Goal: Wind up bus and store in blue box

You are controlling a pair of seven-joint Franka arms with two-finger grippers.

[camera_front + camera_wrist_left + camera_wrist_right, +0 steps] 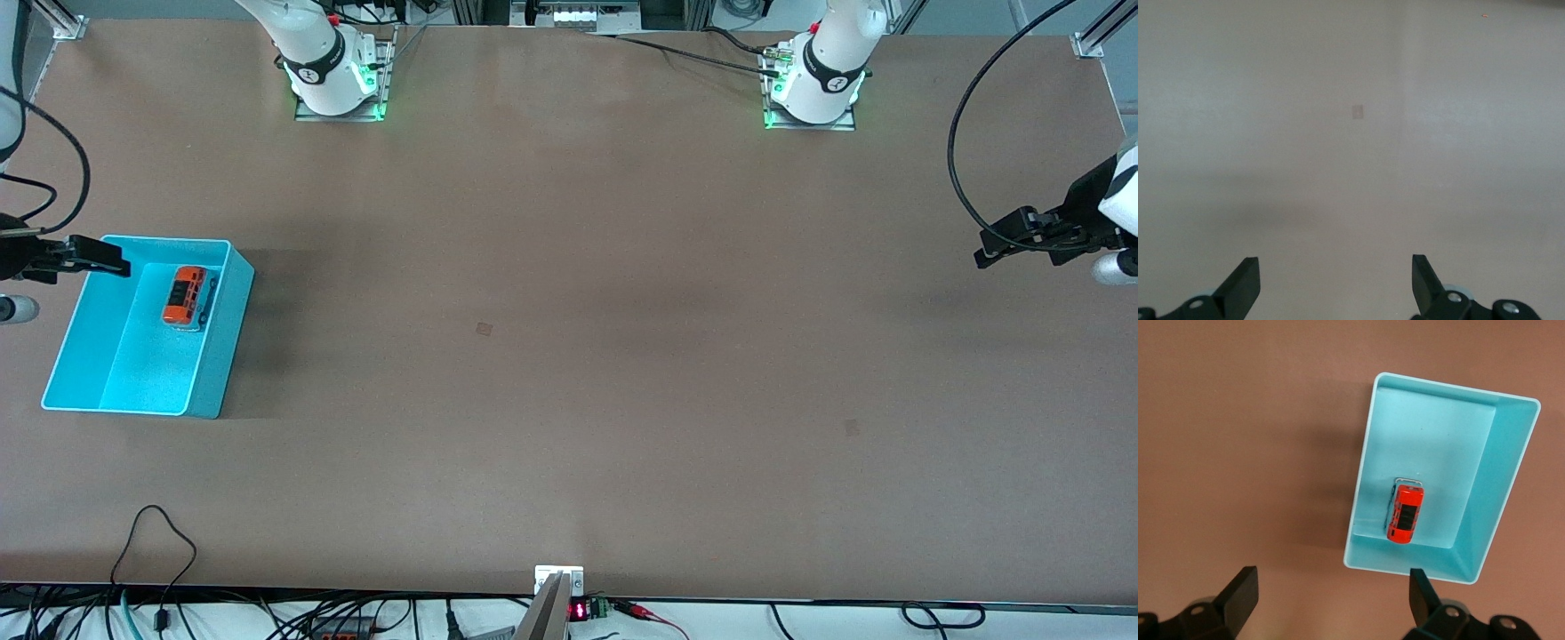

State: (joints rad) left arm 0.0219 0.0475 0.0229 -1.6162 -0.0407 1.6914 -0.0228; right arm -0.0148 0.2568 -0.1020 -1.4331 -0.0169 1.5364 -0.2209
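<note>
The orange toy bus [184,297] lies inside the blue box [93,391], against the wall toward the middle of the table, at the end of the box nearest the robots' bases. It also shows in the right wrist view [1405,514] inside the box [1511,487]. My right gripper [111,260] is open and empty, up in the air over the box's edge nearest the robots' bases. My left gripper [996,249] is open and empty, high over the bare table at the left arm's end. The left wrist view shows only its fingertips [1245,283] over bare table.
The brown table [569,356] carries two small darker patches [484,329], one of them near the middle. Cables and a small display [578,611] lie along the table edge nearest the front camera. The arm bases [338,80] stand along the edge farthest from it.
</note>
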